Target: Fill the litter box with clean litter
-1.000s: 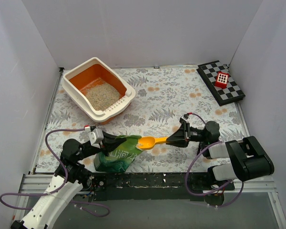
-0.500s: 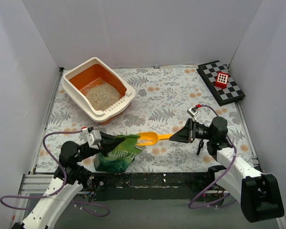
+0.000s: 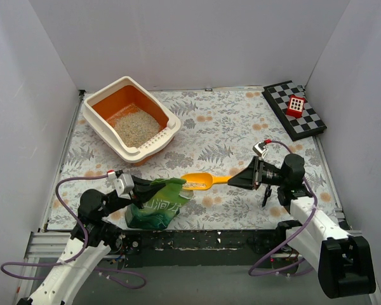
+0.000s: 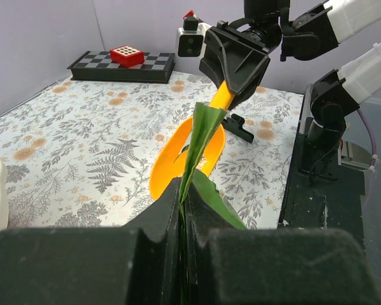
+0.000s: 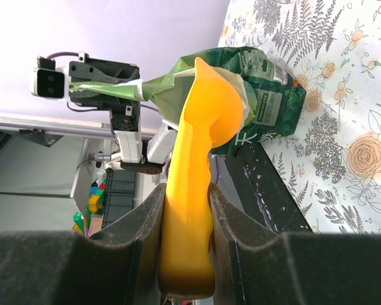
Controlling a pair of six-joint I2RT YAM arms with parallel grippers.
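Observation:
The litter box [image 3: 170, 122], cream rim and orange basin, stands at the back left with pale clean litter [image 3: 135, 128] in its basin. A glossy green bag [image 3: 157, 207] stands at the near left. My left gripper [image 3: 143, 185] is shut on the bag's top edge [image 4: 200, 136]. My right gripper [image 3: 239, 181] is shut on the handle of a yellow-orange scoop [image 3: 197, 182]. The scoop's bowl hangs just right of the bag's mouth with some pale litter in it. The scoop [image 5: 197, 159] also shows in the right wrist view, and its bowl [image 4: 178, 165] in the left wrist view.
A black-and-white checkerboard [image 3: 294, 109] with a red block [image 3: 296, 105] on it lies at the back right. White walls close in the floral-patterned table [image 3: 241, 127] on three sides. A black rail [image 3: 203, 241] runs along the near edge.
My right gripper has drawn the scoop out of the bag's mouth, up and a little to the right. The left gripper has kept its hold on the bag.

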